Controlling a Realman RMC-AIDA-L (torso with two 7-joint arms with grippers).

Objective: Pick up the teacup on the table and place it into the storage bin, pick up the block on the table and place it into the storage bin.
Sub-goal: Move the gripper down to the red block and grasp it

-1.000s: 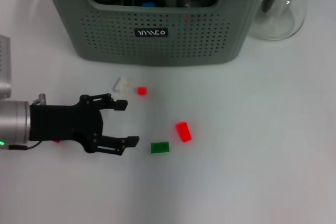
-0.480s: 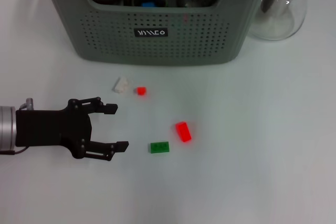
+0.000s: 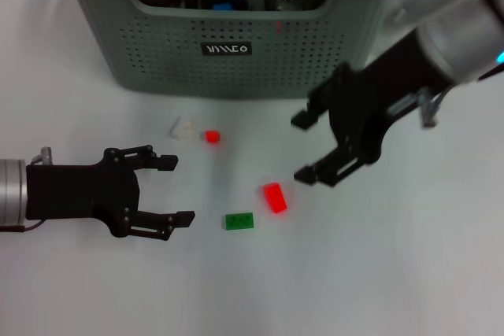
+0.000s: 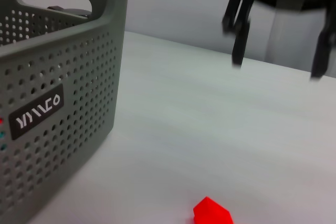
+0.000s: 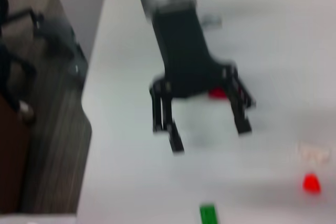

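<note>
Hovering spread above the red block (image 3: pixel 274 197), the right end effector (image 3: pixel 305 147) hangs before the storage bin (image 3: pixel 236 53); the left end effector (image 3: pixel 175 190), spread, idles near the desk's left edge

A grey-green storage bin (image 3: pixel 236 53) with perforated walls and a black, white-lettered label is seen on a white table (image 3: pixel 409 257), with red blocks (image 3: pixel 275 197), a green block (image 3: pixel 239 221) and a white block (image 3: pixel 182 127).

The storage bin (image 3: pixel 236 45) stood at the table's (image 3: pixel 409 273) far side. Before it lay four blocks (image 3: pixel 239 221), between my left gripper (image 3: pixel 175 189) and my right gripper (image 3: pixel 303 147).
</note>
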